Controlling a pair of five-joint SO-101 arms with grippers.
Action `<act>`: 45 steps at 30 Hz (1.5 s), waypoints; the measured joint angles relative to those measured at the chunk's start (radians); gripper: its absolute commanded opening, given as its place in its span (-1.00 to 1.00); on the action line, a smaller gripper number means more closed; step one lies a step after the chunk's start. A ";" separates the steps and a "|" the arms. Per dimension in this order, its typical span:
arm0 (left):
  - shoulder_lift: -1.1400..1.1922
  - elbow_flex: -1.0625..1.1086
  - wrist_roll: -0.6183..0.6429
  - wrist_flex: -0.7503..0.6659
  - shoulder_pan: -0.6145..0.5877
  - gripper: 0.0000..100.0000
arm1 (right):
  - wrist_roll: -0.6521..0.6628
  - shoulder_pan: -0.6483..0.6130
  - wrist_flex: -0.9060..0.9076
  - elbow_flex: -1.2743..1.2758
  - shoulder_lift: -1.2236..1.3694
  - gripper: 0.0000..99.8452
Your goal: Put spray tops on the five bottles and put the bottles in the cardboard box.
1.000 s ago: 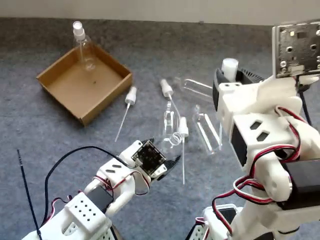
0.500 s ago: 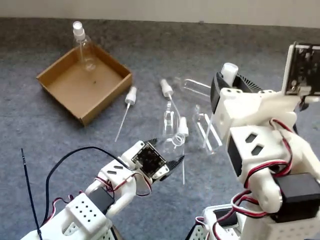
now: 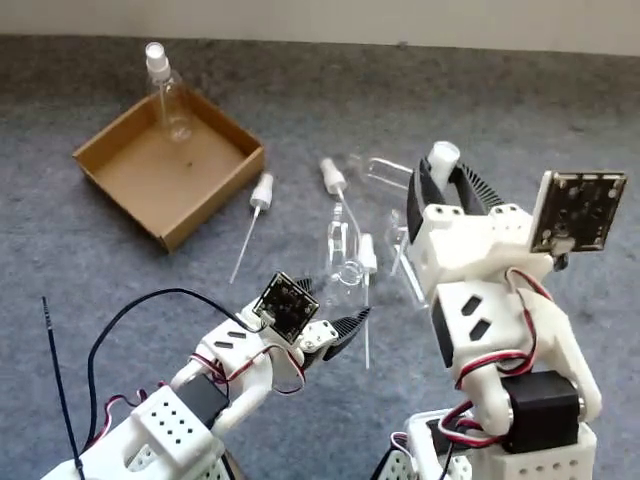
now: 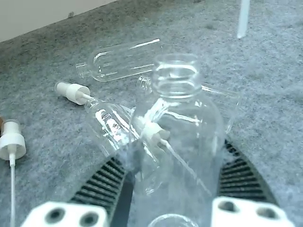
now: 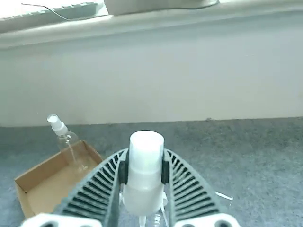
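While right arm is swinging inward: jaws pinching spray top.
Left jaws: gripping bottle, seemingly upright.
Next: capping.

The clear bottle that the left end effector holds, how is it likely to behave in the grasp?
The clear bottle looks empty, so it is probably light. Its smooth round wall may slip or turn inside the left end effector. It seems rigid, likely keeping shape.
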 measured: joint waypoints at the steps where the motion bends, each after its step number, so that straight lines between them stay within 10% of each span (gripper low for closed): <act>1: 0.000 0.000 0.000 0.000 0.011 -0.70 | 0.000 -0.023 -0.011 0.000 -0.002 -0.99; 45: 0.000 0.000 0.000 0.000 0.021 -0.70 | -0.003 -0.126 0.109 0.227 -0.009 -0.99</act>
